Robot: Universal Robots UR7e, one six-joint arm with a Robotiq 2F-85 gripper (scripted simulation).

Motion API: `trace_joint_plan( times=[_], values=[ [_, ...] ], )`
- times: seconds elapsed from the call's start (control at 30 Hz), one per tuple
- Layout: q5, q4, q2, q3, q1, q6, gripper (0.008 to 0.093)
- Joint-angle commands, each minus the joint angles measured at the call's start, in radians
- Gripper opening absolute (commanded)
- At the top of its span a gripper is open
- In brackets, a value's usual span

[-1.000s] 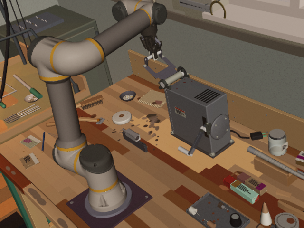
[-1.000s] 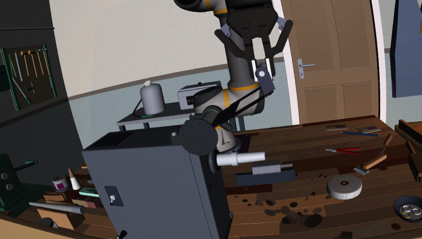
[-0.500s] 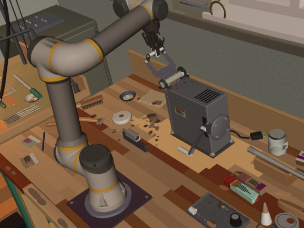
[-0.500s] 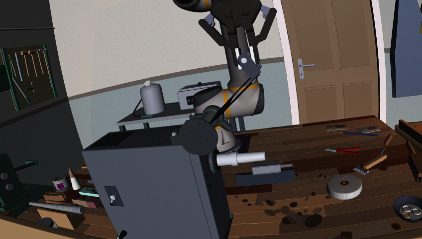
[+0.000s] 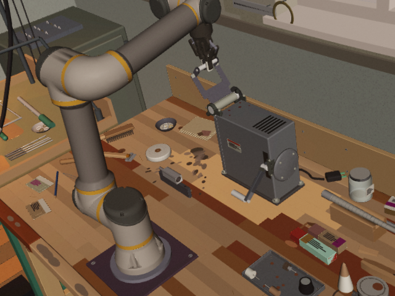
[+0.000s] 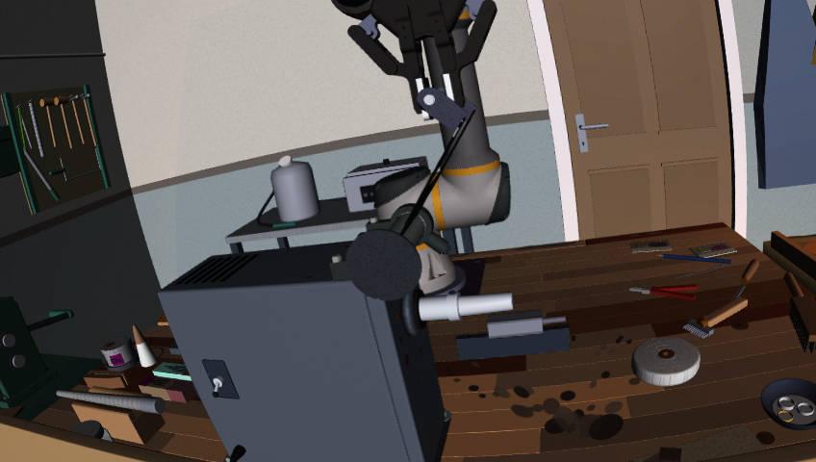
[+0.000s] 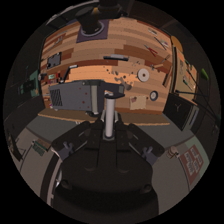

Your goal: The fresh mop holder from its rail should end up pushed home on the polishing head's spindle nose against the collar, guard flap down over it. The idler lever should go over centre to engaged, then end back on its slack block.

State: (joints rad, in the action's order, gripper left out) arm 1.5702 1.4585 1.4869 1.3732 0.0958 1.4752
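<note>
At the back of the bench stands the grey polishing head [image 5: 258,149], with its guard flap [image 5: 212,84] hinged at the top left edge and swung up above the housing. My gripper [image 5: 209,62] is high over that edge, its fingers closed on the pale handle bar [image 7: 109,117] at the flap's free end. The bare spindle nose [image 6: 466,306] sticks out of the head's side below a dark round cover [image 6: 382,264]. The mop holder [image 5: 170,174] sits on its dark rail [image 5: 177,184] in front of the head. The idler lever [image 5: 253,188] hangs down from the head's other side.
My own arm and base [image 5: 134,251] take up the bench's near left. A white buffing wheel [image 5: 158,152], a small bowl [image 5: 166,124], a brush [image 5: 119,132] and dark stains lie left of the head. A tray [image 5: 282,277], boxes [image 5: 319,243] and a jar [image 5: 360,184] sit to the right.
</note>
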Motion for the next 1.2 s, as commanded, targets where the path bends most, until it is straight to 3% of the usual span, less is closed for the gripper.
trace_joint_plan(
  times=[0.0,1.17],
  values=[
    [0.001,-0.002,0.002,-0.001,-0.004,0.004,0.008],
    [0.001,-0.025,0.05,0.025,-0.156,0.156,0.008]
  ],
)
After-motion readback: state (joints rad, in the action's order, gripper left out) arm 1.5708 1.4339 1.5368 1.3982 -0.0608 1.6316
